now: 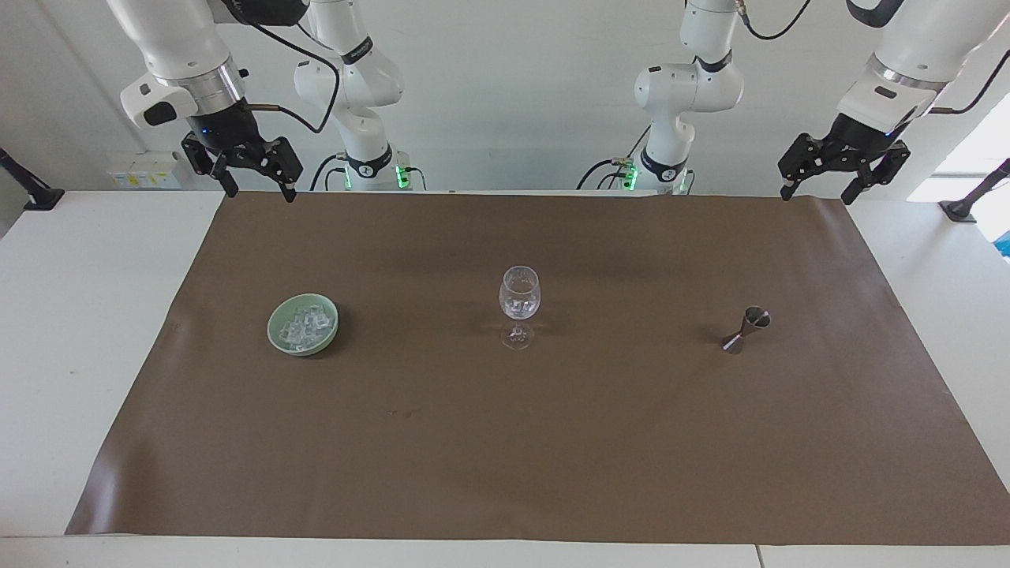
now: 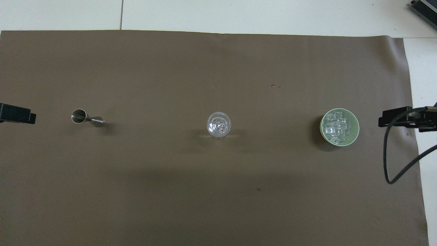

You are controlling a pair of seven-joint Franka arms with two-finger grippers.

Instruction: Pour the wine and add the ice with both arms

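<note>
On the brown-matted desk (image 1: 552,473), the glass (image 1: 519,296) already holds ice; bowl (image 1: 303,324) and jigger (image 1: 745,329) flank it; right hand (image 1: 254,175) and left hand (image 1: 821,175) hang open, empty.

Two white arms are hanging over the counter (image 1: 95,331), each carrying one black gripper: the left gripper (image 1: 817,189) and the right gripper (image 1: 254,183), two in all. One brown mat (image 1: 552,442) is covering the counter. On it are standing one pale green bowl (image 1: 276,331), one clear stemmed glass (image 1: 519,298) and one metal jigger (image 1: 745,330). The ice (image 2: 336,128) is lying heaped in the bowl as roughly a dozen cubes; more cubes are sitting in the glass, too few clear edges showing for a count.
</note>
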